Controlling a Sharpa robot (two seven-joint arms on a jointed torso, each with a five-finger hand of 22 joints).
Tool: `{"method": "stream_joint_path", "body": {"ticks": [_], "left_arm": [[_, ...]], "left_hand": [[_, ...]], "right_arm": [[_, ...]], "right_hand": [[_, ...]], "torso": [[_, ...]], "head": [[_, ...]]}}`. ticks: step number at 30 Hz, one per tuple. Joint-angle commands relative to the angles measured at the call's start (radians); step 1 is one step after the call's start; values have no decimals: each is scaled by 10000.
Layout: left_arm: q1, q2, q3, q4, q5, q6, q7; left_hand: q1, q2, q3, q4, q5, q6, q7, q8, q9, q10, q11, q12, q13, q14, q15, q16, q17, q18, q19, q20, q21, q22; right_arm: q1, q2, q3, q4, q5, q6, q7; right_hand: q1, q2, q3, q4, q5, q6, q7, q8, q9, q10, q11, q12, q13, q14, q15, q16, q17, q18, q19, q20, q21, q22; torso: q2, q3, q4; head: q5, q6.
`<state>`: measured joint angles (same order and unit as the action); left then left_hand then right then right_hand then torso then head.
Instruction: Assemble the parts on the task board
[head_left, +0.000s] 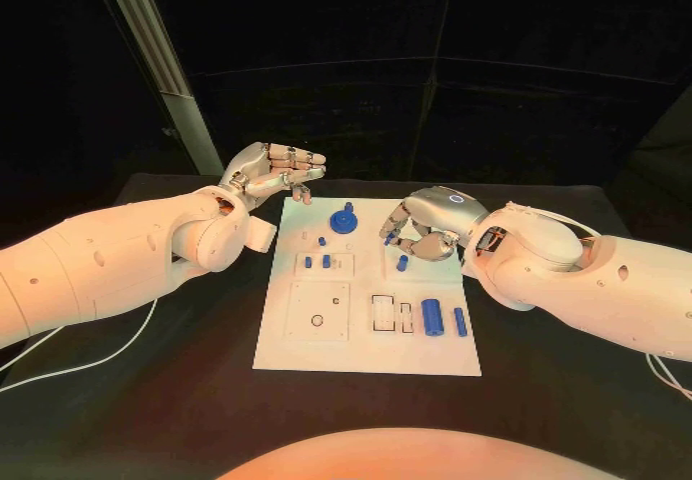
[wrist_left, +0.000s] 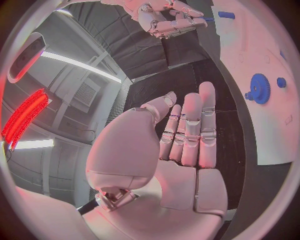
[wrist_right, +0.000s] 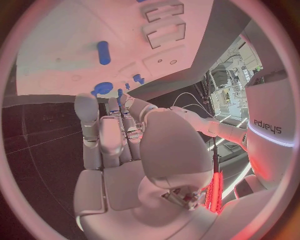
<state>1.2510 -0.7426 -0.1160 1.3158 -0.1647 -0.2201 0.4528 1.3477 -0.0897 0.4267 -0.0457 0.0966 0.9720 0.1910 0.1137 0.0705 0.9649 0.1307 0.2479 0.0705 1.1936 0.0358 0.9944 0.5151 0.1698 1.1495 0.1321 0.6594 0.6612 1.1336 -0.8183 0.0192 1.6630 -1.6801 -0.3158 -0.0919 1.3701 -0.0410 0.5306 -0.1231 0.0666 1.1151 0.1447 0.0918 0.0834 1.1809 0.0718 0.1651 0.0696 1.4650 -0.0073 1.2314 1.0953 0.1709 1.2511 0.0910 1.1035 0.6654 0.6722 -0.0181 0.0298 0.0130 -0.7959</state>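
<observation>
Those small blue plastic parts (head_left: 431, 317) look light, stiff and a bit slick, sitting on the flat white task board (head_left: 289, 350) mid-table, so I'd pinch each across its sides. The left hand (head_left: 274, 170) hovers off the board's far left corner, fingers curled on nothing. The right hand (head_left: 428, 222) is over the board's upper right — looks to be pinching a small blue peg. Only readable writing is "sharpa", upside down, on the robot's body in the right wrist view.

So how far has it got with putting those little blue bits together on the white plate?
Early days, I'd guess. A blue gear stands at the white plate's far end, and small blue pegs look seated mid-plate. One small blue peg looks to be in hand: the left hand hovers empty beyond the plate, the right hand hangs over its right side. Two blue cylinders lie loose near the front.
</observation>
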Motion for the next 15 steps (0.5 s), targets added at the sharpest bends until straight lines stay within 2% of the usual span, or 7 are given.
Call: {"method": "stream_joint_path", "body": {"ticks": [1,6,10,15], "left_arm": [[12,31,2,5,22,75,24],[12,53,1,-1,22,78,19],[13,78,2,-1,22,83,17],[13,100,2,-1,22,90,17]], "left_hand": [[61,16,43,-42,-6,41,11,62,-3,-72,-21,67,-15,-46,-5,-35,-14,136,-79,2,-38,-10],[63,17,46,-45,-6,42,10,67,-4,-82,-19,72,-17,-47,-4,-35,-18,135,-79,2,-38,-10],[63,17,46,-45,-6,42,10,67,-4,-82,-19,72,-17,-47,-4,-35,-18,135,-79,2,-38,-10],[63,17,46,-45,-6,42,10,67,-4,-82,-19,72,-17,-47,-4,-35,-18,135,-79,2,-38,-10]], "right_arm": [[15,250,7,-20,137,-13,167],[-37,756,-21,-207,13,166,234],[-258,1040,-40,-301,-114,322,235],[-521,1362,-72,-432,-242,501,230]], "right_hand": [[21,-52,30,-26,26,19,39,-67,9,44,41,-44,4,278,-47,39,4,-203,66,14,57,7],[22,-51,34,-26,30,18,40,-69,8,43,42,-46,4,278,-46,42,8,-204,68,14,61,13],[25,-45,44,-28,37,13,43,-77,6,39,44,-52,2,278,-45,46,11,-203,64,14,60,6],[22,-42,55,-28,46,0,51,-90,1,30,51,-62,-1,276,-42,45,7,-202,58,14,61,-1]], "torso": [[13,2,0],[16,10,-8],[21,-2,-4],[24,23,-28]], "head": [[79,-23],[255,-92],[397,-132],[588,-193]]}}
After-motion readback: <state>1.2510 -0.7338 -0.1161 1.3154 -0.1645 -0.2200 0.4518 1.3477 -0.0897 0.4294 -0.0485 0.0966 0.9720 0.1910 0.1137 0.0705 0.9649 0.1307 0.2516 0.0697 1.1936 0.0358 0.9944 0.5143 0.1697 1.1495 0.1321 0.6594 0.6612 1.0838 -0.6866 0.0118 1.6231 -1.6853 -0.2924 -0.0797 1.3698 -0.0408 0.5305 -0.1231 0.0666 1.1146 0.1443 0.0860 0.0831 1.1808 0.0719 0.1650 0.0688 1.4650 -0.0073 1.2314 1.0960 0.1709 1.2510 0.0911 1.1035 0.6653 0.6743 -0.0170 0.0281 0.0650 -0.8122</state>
